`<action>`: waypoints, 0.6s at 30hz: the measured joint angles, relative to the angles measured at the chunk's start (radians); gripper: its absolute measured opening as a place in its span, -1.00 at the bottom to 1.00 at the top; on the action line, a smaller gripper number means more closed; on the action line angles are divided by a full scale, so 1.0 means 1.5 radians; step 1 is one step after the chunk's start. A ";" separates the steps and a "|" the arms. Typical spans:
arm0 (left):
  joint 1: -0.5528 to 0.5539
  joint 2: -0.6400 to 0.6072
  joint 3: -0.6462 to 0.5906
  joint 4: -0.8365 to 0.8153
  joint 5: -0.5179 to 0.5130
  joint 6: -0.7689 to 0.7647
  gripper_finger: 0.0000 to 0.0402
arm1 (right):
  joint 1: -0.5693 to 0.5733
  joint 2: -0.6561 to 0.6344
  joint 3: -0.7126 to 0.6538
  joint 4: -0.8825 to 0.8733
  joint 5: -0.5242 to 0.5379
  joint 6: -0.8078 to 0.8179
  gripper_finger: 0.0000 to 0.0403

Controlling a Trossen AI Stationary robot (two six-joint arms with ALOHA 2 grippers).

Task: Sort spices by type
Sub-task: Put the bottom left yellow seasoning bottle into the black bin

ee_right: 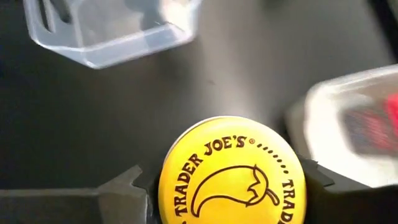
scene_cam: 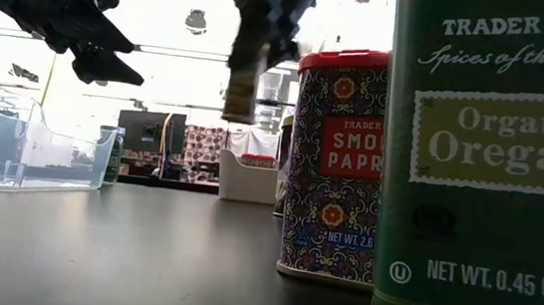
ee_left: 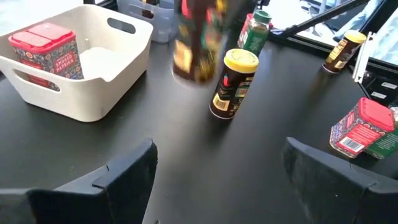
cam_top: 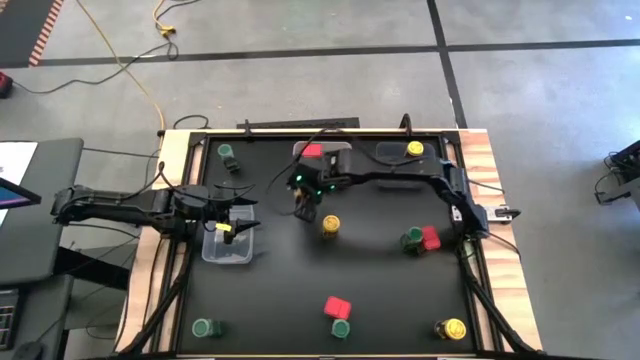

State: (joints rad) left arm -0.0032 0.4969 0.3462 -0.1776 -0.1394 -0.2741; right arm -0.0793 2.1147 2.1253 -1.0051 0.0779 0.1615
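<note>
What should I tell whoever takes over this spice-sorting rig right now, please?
Right gripper: shut on a yellow-lidded jar, held off the surface, centre.
Left gripper: open, empty, over the left clear tray.
Done: one red box in the white tray, one yellow jar in the far clear tray.
To do: two yellow jars, two red boxes and four green jars loose on the table.

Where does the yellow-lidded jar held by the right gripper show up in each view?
High view: yellow-lidded jar just left of centre, mostly hidden under the right gripper.
Low view: upper middle, hanging clear of the table.
Left wrist view: blurred, at the picture's top middle.
Right wrist view: its lid fills the bottom middle.
Shared landmark: the white tray, close by the jar.
</note>
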 joint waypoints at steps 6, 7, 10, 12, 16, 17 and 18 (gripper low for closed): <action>0.000 0.000 0.000 -0.009 0.000 0.002 0.64 | -0.030 -0.093 -0.008 -0.064 0.022 -0.039 0.16; 0.000 0.000 0.000 -0.010 0.000 0.001 0.64 | -0.034 -0.112 -0.018 -0.071 0.022 -0.043 0.16; 0.000 0.000 0.000 -0.009 0.000 0.001 0.64 | -0.047 -0.174 -0.081 -0.075 0.022 -0.057 0.16; 0.000 0.000 0.000 -0.010 0.000 0.001 0.64 | -0.057 -0.222 -0.148 -0.066 0.025 -0.061 0.16; 0.000 0.000 0.000 -0.010 0.000 0.001 0.64 | -0.092 -0.345 -0.320 -0.020 0.035 -0.061 0.16; 0.000 0.000 0.000 -0.010 0.000 0.001 0.64 | -0.103 -0.377 -0.363 -0.005 0.036 -0.061 0.16; 0.000 0.000 0.000 -0.010 0.000 0.001 0.64 | -0.116 -0.409 -0.403 0.008 0.036 -0.060 0.16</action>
State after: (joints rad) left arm -0.0032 0.4969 0.3462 -0.1928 -0.1395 -0.2731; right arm -0.2540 1.5018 1.5205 -0.9928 0.1323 0.0718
